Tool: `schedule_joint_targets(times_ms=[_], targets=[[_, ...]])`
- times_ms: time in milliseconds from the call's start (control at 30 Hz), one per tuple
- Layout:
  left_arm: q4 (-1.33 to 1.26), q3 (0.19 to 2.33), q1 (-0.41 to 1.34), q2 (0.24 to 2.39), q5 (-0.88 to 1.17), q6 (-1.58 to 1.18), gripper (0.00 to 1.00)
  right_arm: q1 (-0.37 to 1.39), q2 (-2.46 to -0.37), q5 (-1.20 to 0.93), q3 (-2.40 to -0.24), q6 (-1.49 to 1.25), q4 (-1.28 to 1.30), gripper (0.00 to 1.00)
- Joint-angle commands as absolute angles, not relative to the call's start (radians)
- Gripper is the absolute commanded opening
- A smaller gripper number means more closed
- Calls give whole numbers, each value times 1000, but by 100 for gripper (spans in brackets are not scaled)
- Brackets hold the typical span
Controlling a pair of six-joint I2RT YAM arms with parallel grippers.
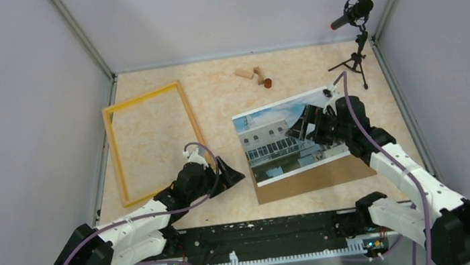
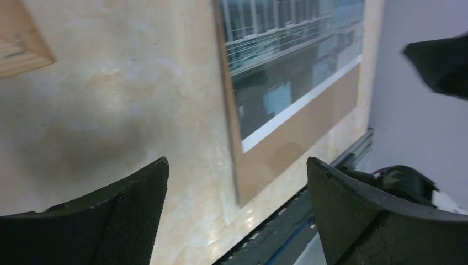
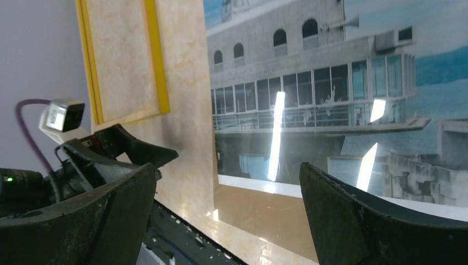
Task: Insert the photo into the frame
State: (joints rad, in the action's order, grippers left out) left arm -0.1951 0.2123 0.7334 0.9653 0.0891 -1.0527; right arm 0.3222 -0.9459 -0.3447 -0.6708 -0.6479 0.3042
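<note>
- Top view: the photo [image 1: 274, 144] lies on a backing board [image 1: 306, 179] on the desk [image 1: 215, 101], well apart from the yellow frame [image 1: 141, 97]. The right hand [image 1: 316, 126] hangs over it, open and empty.
- Left wrist view: the left hand [image 2: 236, 163] is open and empty, near the photo's edge.
- Right wrist view: no grip yet. Next, I think, pinch the photo's edge.

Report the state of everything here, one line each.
photo, lying flat on the backing board, outside the frame.
frame, flat on the table, empty.
backing board, flat, mostly covered by the photo.
left pincer, open, empty, between frame and photo.
right pincer, open, empty, over the photo.
microphone stand, upright in the far right corner.
</note>
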Motion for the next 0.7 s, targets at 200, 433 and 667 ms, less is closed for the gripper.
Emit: schedule_joint_targets(times_ms=[200,433,667], targets=[[-488,170,732,1076,190,-1118,88,318,-1013,-287,-568,-759,132,99],[-586,140,732,1173,207,-1127,85,318,-1032,-186,-489,-777,79,99],[-762,117,732,1324,271,-1191,85,293,-1076,-168,-453,-779,34,99]])
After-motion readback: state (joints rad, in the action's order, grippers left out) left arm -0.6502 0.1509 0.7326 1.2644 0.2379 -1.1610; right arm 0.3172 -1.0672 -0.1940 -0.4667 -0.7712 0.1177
